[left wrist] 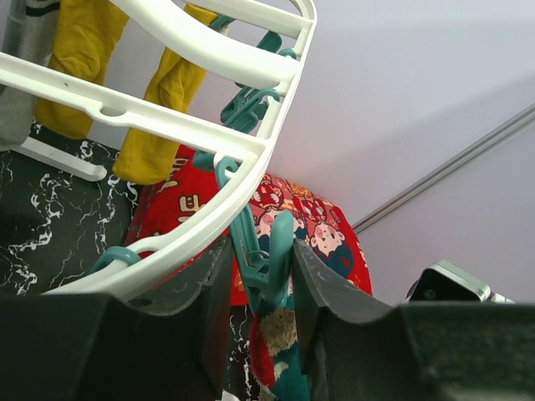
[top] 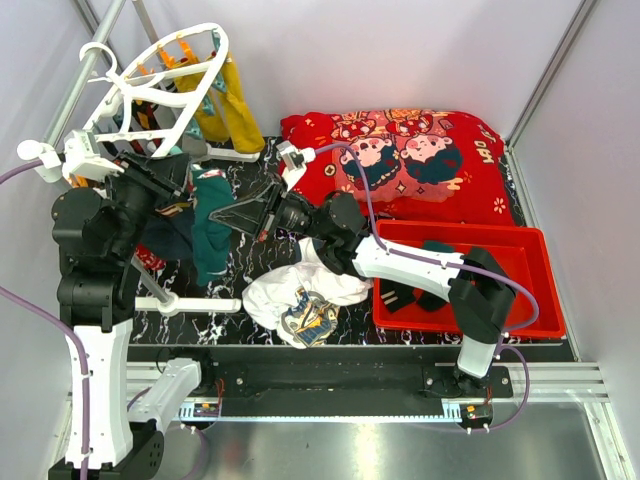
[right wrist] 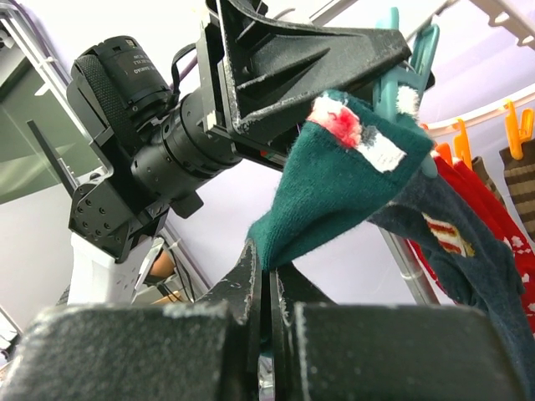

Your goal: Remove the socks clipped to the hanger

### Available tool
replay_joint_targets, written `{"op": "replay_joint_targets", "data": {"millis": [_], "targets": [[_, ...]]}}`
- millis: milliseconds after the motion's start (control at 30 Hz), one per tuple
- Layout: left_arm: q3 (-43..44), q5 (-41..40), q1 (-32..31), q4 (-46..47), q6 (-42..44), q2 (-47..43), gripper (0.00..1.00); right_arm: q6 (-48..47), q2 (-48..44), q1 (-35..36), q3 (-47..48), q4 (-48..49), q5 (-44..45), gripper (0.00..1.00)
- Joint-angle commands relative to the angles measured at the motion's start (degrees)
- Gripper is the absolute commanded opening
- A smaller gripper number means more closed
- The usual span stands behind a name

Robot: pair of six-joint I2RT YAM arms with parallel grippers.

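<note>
The white oval hanger (top: pixel 190 32) hangs at the back left, with mustard socks (top: pixel 235 105) clipped on its far side. My left gripper (left wrist: pixel 261 267) has its jaws pressed on both sides of a teal clip (left wrist: pixel 276 251), below the hanger's rim (left wrist: pixel 209 50). That clip holds a dark teal sock (left wrist: pixel 284 359) with red and white patches. My right gripper (right wrist: pixel 269 263) is shut on the middle of the same sock (right wrist: pixel 334 184), which stretches taut up to the clip (right wrist: pixel 410 50). In the top view the sock (top: pixel 210 235) hangs between both grippers.
A navy sock (right wrist: pixel 468 251) and a red one (right wrist: pixel 493 217) hang beside it on orange clips (right wrist: pixel 514 125). A red tray (top: pixel 455 228) at the right holds black socks (top: pixel 435 285). A white cloth pile (top: pixel 290 290) and a red blanket (top: pixel 420 150) lie on the dark mat.
</note>
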Motion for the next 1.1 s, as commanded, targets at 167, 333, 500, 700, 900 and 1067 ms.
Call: {"op": "replay_joint_targets", "data": {"millis": [167,333,500,700,900,1067], "targets": [[-0.09,0.15,0.42,3.60,0.11,-0.68,0.20,1.30,-0.26,-0.62,-0.60,4.55,-1.26,0.00],[-0.01,-0.03,0.42,3.33,0.28,-0.51,0.16,1.92,-0.34,-0.80,-1.65,5.51,-1.00,0.00],[-0.01,0.14,0.33,3.24,0.46,-0.68,0.28,2.62,-2.97,-1.59,-7.09,4.83,1.28,0.00],[-0.18,0.93,0.42,2.98,0.46,-0.94,0.51,4.91,-14.04,-5.89,-18.95,-10.53,10.41,0.02],[-0.62,6.82,0.42,4.03,-0.42,-0.42,0.62,-3.27,-27.83,-8.79,-33.55,-21.75,19.81,0.04],[-0.80,9.81,0.42,4.56,-0.24,-0.51,0.66,-2.73,-41.46,-12.49,-35.92,-50.26,39.11,0.09]]}}
